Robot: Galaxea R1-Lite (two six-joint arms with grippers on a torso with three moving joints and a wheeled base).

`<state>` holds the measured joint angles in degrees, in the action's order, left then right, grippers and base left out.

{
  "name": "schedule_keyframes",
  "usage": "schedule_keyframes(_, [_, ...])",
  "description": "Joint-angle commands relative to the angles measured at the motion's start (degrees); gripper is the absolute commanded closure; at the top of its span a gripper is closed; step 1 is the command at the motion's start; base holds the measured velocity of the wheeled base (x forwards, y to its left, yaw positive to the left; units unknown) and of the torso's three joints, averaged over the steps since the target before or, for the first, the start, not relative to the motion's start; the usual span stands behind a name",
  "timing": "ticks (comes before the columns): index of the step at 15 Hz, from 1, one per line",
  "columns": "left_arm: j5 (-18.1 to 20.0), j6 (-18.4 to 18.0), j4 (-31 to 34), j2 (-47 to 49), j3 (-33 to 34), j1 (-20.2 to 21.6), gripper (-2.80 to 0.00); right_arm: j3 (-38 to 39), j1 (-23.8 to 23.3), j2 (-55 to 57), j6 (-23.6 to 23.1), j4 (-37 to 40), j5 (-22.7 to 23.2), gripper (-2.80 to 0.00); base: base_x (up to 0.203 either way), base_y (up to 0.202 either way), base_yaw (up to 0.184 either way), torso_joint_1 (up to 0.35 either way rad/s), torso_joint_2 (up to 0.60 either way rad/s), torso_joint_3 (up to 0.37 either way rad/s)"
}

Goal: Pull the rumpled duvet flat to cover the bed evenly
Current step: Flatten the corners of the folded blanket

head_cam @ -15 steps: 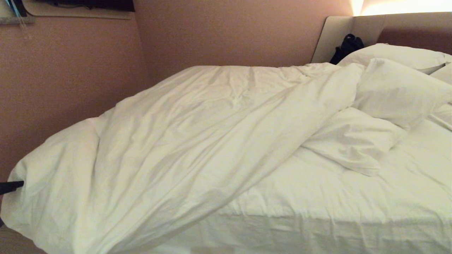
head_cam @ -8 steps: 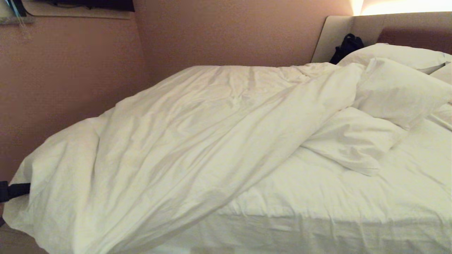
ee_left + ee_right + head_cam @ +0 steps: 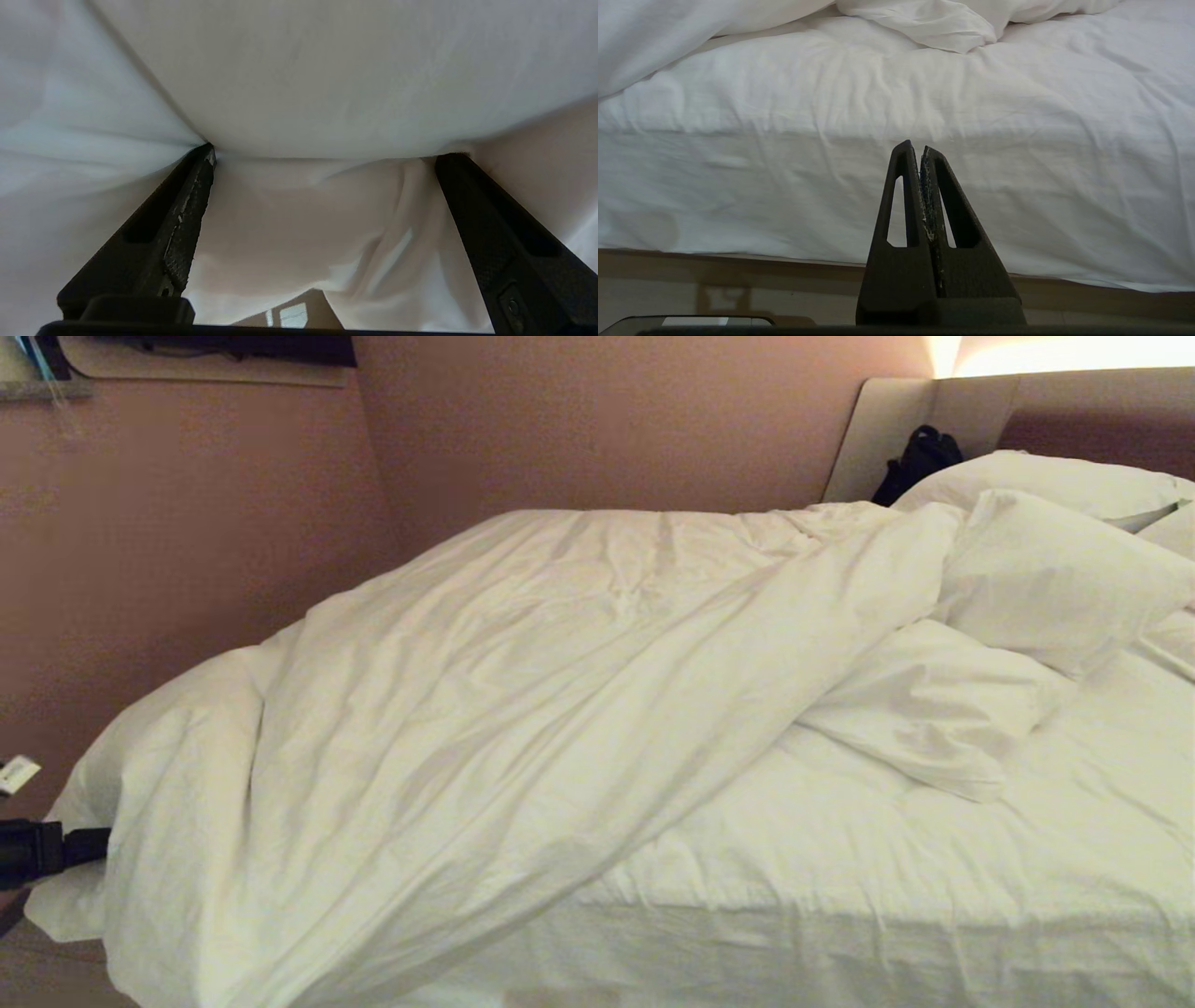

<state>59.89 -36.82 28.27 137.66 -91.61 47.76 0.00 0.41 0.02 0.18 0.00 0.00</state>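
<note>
The duvet (image 3: 523, 709) is a thick, creased white quilt lying bunched diagonally over the far and left part of the bed (image 3: 934, 915). It leaves the sheeted mattress bare at the near right and hangs off the bed's left corner. My left gripper (image 3: 93, 845) is at that hanging corner, at the view's left edge. In the left wrist view it (image 3: 329, 154) stands open wide, with loose duvet cloth (image 3: 299, 219) between the fingers (image 3: 182, 219) and not clamped. My right gripper (image 3: 922, 149) is shut and empty, pointing at the mattress side (image 3: 784, 186).
Pillows (image 3: 1055, 569) (image 3: 934, 709) lie at the head end by the padded headboard (image 3: 1074, 411). A black bag (image 3: 920, 457) sits behind them. A pink wall (image 3: 187, 523) runs close along the bed's far side. Brown floor (image 3: 738, 289) shows below the mattress.
The left gripper has opened and pushed further right into view. The duvet's hanging left corner has slackened and drawn back towards the bed.
</note>
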Motion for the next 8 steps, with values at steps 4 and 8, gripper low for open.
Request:
schedule_keyframes(4, [0.1, 0.2, -0.1, 0.6, -0.1, -0.8, -2.80, 0.0, 0.0, 0.0, 0.0, 0.0, 0.0, 0.00, 0.000, 0.000, 0.000, 0.000, 0.00, 0.000])
schedule_keyframes(8, [-0.2, 0.3, -0.1, 0.6, -0.1, -1.4, -2.80, 0.0, 0.0, 0.0, 0.0, 0.0, 0.0, 0.00, 0.000, 0.000, 0.000, 0.000, 0.00, 0.000])
